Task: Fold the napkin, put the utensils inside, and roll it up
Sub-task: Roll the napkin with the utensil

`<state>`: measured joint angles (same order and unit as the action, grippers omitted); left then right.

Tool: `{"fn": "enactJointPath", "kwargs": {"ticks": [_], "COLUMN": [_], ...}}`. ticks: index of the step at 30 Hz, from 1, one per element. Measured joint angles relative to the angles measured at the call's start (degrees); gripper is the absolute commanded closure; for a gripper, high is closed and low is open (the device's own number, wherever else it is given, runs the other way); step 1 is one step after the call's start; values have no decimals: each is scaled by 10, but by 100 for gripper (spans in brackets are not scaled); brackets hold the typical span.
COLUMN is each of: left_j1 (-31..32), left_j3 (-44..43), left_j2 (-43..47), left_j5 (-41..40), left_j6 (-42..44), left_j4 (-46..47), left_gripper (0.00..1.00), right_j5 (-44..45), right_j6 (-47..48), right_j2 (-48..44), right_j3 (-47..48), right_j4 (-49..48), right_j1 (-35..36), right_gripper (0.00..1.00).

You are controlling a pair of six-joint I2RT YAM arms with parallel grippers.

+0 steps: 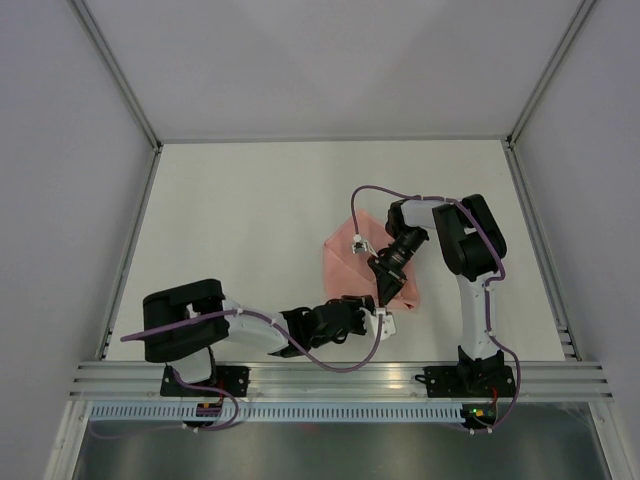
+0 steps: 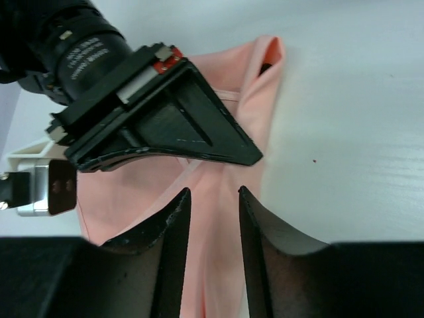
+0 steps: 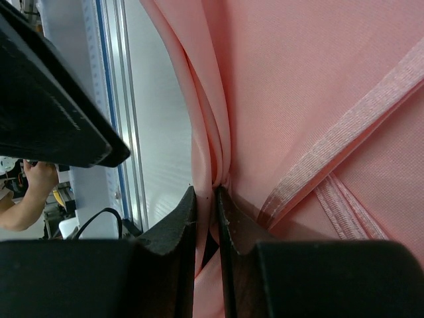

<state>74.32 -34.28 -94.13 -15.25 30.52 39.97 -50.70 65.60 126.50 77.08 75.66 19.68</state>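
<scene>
The pale pink napkin (image 1: 352,262) lies folded on the table, right of centre. My right gripper (image 1: 384,296) is shut on a bunched fold at the napkin's near edge, seen close in the right wrist view (image 3: 205,197), where the napkin (image 3: 298,99) fills the right part of the frame. My left gripper (image 1: 386,322) is open just in front of it. Its jaws (image 2: 213,195) are in the air, clear of the napkin (image 2: 248,86). The utensil is hidden; only a small dark spot (image 2: 265,67) shows in the open far end of the fold.
The right gripper's black finger (image 2: 192,126) sits just ahead of my left jaws. The left gripper's finger (image 3: 46,99) shows beside the right jaws. An aluminium rail (image 1: 340,378) runs along the table's near edge. White walls enclose the table.
</scene>
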Motion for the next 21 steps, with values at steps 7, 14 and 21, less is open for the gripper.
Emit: {"fn": "enactJointPath", "kwargs": {"ticks": [7, 14, 21], "left_j1": [13, 13, 13], "left_j3": [0, -8, -17], "left_j2": [-43, -76, -100], "left_j5": [-9, -7, -7], "left_j6": [19, 21, 29], "left_j4": [12, 14, 26], "left_gripper": [48, 48, 48], "right_j5": [0, 0, -1], "right_j6": [-5, -9, -11], "right_j2": [1, 1, 7], "right_j3": [0, 0, 4], "right_j4": [0, 0, 4], "right_j1": [-1, -2, -3], "right_gripper": [89, 89, 89]}}
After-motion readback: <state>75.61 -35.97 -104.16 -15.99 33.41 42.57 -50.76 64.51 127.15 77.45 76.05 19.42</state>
